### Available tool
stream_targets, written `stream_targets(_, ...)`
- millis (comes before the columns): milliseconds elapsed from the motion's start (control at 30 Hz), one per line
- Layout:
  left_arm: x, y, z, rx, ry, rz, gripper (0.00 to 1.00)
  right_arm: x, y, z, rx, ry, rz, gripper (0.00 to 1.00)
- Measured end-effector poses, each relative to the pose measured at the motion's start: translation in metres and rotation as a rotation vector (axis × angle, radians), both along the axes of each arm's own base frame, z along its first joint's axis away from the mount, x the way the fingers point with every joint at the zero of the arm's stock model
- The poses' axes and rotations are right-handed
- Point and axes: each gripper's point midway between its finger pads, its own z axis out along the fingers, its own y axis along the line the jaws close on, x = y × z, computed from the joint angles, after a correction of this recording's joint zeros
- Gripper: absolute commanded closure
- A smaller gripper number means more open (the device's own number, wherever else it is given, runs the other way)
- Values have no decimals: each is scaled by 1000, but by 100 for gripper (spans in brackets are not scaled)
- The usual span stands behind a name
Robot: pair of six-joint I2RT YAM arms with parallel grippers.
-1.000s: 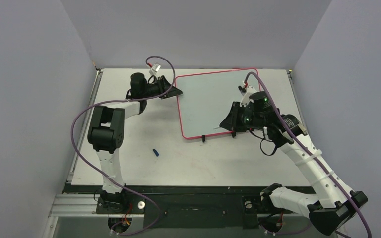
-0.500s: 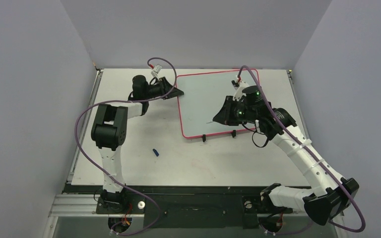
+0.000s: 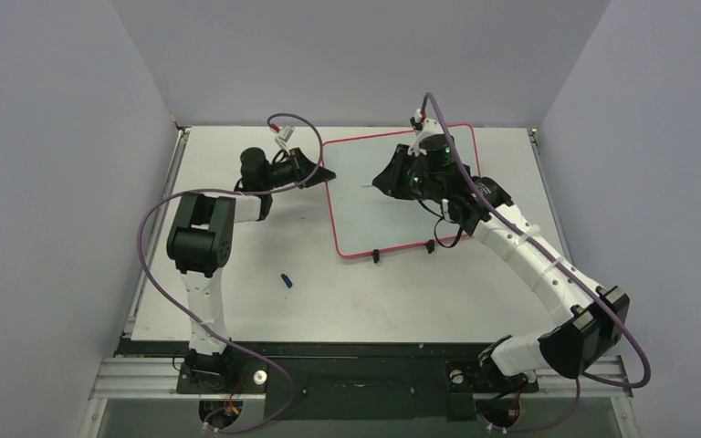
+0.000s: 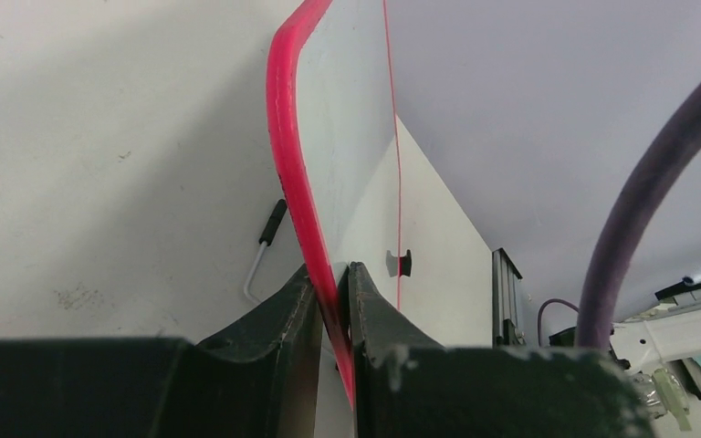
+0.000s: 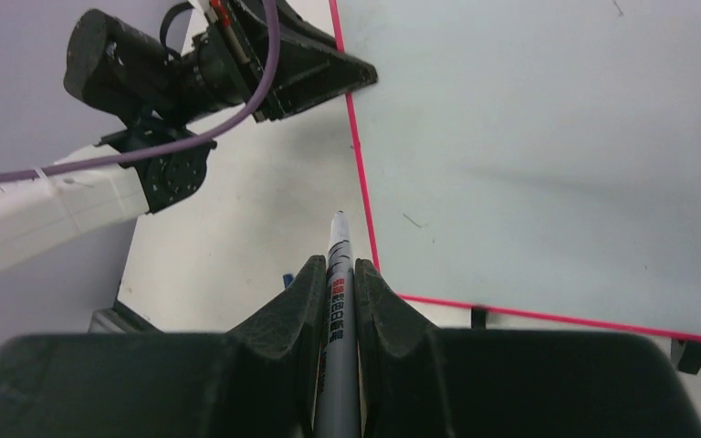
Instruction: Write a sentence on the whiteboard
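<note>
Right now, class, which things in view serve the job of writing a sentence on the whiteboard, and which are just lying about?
In the job:
whiteboard
marker, gripped in the right hand
left hand, clamped on the whiteboard's rim

Lying about:
small blue piece on the table, left of the whiteboard, untouched
</note>
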Motion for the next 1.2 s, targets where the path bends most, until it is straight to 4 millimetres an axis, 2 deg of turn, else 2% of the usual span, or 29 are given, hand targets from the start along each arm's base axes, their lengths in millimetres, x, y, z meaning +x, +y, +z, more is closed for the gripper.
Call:
stream_targets(133,-4,0,4,-17,-30,-8,100,16,9,4,-3,-45,-23,100)
stream_targets(467,-12,4,-1,-11,-63,-4,100,44,25,-24,-141,-129,-100,100)
stream_targets(600,-17,6,-3,10,-86,3,100,50,33,-27,-187,-183,-117,100)
stream_targets(700,-20,7,-3,45,-88,12,100,54,39,-21,-193,-233,-123,100)
stream_targets(933,-33,-2,10,149,-129,14,100,64,45,-10,-200,-318,-138,100)
stream_targets(1200,-44,-5,10,229,-159,1,100,71,51,-33,-262,-318,-123,100)
